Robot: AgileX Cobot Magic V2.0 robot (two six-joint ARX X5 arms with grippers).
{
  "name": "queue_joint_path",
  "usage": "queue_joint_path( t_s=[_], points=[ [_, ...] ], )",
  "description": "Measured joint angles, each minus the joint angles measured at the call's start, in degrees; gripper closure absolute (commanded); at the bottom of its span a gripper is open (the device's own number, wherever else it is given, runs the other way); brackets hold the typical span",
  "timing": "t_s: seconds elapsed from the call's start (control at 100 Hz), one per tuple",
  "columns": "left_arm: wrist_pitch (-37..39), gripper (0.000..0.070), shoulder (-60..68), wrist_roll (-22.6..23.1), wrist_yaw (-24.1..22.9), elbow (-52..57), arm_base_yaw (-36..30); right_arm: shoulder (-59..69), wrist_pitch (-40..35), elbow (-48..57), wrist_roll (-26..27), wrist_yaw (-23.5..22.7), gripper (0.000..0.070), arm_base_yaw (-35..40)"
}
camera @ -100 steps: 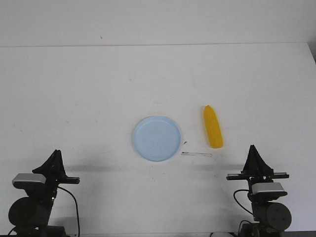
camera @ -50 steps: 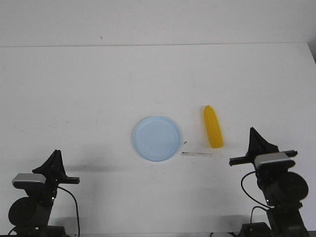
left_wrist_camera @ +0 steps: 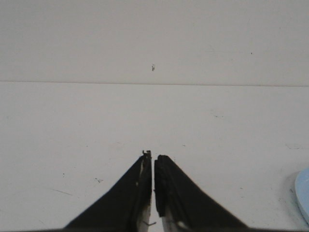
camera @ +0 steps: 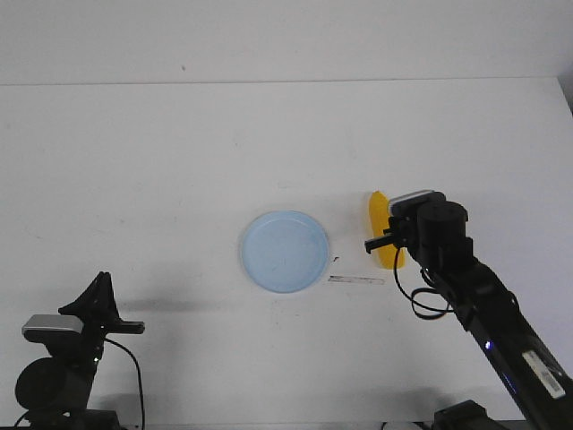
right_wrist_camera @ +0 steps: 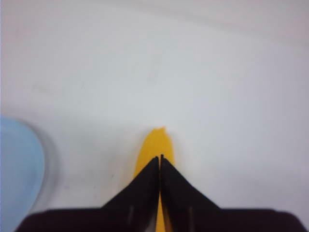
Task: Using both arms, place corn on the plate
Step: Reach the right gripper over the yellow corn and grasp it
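Observation:
The yellow corn (camera: 379, 208) lies on the white table just right of the pale blue plate (camera: 285, 252), its pointed end away from me. My right gripper (camera: 387, 236) hovers over the corn's middle and hides part of it. In the right wrist view the shut, empty jaws (right_wrist_camera: 160, 157) sit above the corn (right_wrist_camera: 155, 140), with the plate's rim (right_wrist_camera: 17, 164) at the side. My left gripper (camera: 98, 285) rests at the near left, shut and empty (left_wrist_camera: 153, 155), far from both. A sliver of the plate (left_wrist_camera: 304, 193) shows in the left wrist view.
A thin pale strip (camera: 356, 280) lies on the table just in front of the corn and plate, with a small dark speck (camera: 336, 259) beside it. The table's far edge (camera: 286, 82) meets a white wall.
My right arm has moved from its rest at the near right and reached forward and left, ending over the corn. The left arm, corn and plate have not moved.

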Motion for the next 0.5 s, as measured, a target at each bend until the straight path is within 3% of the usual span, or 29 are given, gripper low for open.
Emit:
queue_joint_path(
  t_s=[0.2,0.35,0.42,0.5],
  points=[
    [0.0,0.0698,0.0,0.0,0.0,0.0,0.0,13.4,-15.5,12.5,0.9,0.1,0.0692,-0.1],
    [0.0,0.0698,0.0,0.0,0.0,0.0,0.0,22.5,-25.1,21.2,9.0,0.0,0.0672,-0.1],
    [0.0,0.0698,0.0,0.0,0.0,0.0,0.0,24.9,-26.3,23.2,12.2,-0.1,0.0566,-0.1],
    [0.0,0.0698,0.0,0.0,0.0,0.0,0.0,26.3,-26.3,23.8,13.8,-0.1,0.0360,-0.2]
  ],
)
